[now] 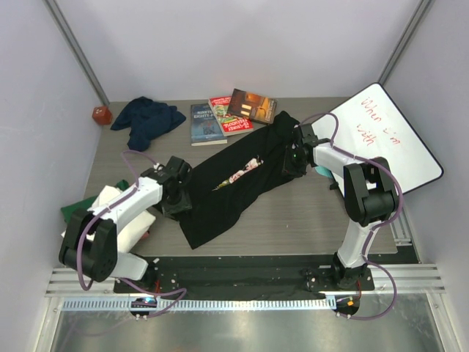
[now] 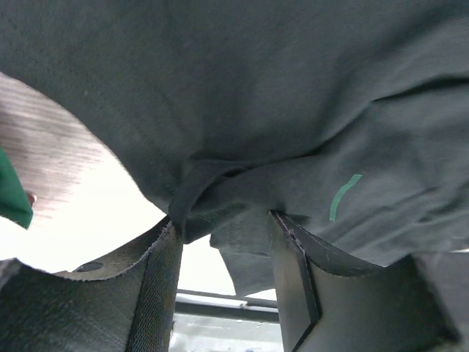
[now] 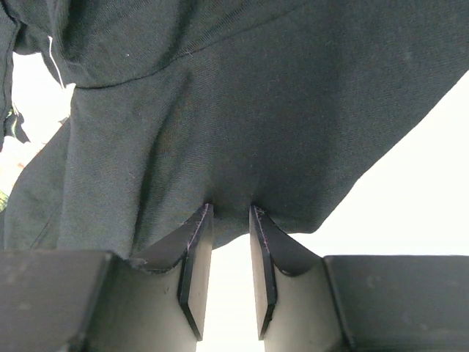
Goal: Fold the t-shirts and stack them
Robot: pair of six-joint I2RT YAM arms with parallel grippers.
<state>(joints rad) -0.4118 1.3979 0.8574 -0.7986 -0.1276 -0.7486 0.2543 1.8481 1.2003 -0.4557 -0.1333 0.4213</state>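
Two claws are on one garment. The right claw (image 3: 231,213), its fingers nearly together, has the black t-shirt (image 1: 220,209) between its tips but not yet pinched, and the cloth there lies nearly smooth. The left claw (image 2: 223,227) stands wide apart with a bunched fold of the same cloth hanging between its fingers; it does not look clamped.

In the top view the shirt lies on the table (image 1: 308,213) as a long diagonal band, from lower left of centre up to right of centre. Its rose print shows midway along.

It looks like light, limp cloth that will sag and drag, and its layers will probably slip apart. I judge a hem or shoulder seam the surest hold, with both layers taken.

The navy t-shirt (image 1: 146,117) sits crumpled at the upper left. The folded white t-shirt (image 1: 113,196) and green t-shirt (image 1: 71,213) lie at the left edge.
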